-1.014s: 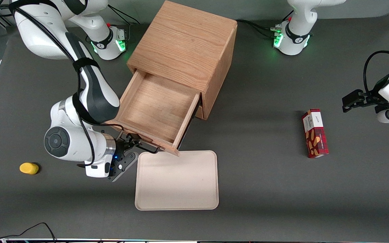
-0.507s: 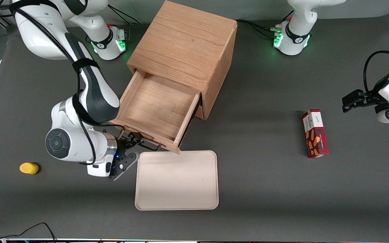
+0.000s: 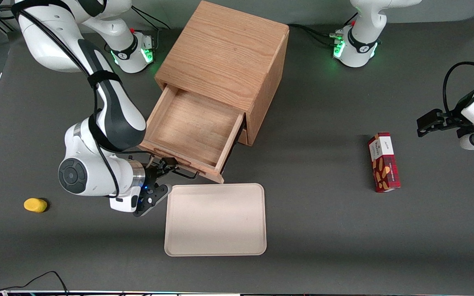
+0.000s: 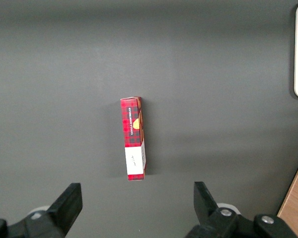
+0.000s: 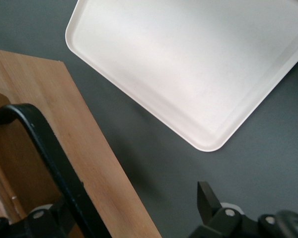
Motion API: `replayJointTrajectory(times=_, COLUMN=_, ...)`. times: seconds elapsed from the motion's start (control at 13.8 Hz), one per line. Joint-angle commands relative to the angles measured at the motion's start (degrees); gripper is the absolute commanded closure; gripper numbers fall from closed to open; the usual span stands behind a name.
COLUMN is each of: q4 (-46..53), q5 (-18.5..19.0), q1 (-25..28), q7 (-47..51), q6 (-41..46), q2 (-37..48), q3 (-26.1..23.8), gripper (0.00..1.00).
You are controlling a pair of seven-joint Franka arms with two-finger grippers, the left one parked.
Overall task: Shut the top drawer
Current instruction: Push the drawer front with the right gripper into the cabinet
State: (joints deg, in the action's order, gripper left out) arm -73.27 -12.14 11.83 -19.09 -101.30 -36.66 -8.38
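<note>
Oak top drawer [image 3: 191,133] half out — fingers [image 3: 163,169] spread wide around its black handle [image 3: 183,174]; the cabinet [image 3: 226,61] lies toward 1 o'clock along the drawer's slide axis.

The right arm [image 3: 111,111] is bent way down low over the table, elbow up high and forearm sloping toward the front camera, with the round wrist joint [image 3: 72,176] sitting nearest that camera. The gripper [image 3: 163,176] points down from the wrist, tipped only a little off vertical. From the wrist camera you can see its fingers [image 5: 211,201] spread apart, with one black fingertip on each side of the gap and nothing pinched between them.
</note>
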Motion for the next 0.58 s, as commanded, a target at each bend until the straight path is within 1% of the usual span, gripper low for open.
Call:
replayJointTrajectory(times=0.0, q4=-4.9, q5=-1.3, q1=0.0, q7=1.5, q6=-0.7, q2=3.0, q3=-0.4, gripper=0.00)
replayJointTrajectory(times=0.29, q4=-8.2, q5=-1.3, q1=0.0, q7=1.6, q6=-0.9, q2=5.1, q3=-0.5, gripper=0.00)
replayJointTrajectory(times=0.51, q4=-10.3, q5=-1.4, q1=-0.1, q7=4.0, q6=-1.3, q2=6.5, q3=-0.8, gripper=0.00)
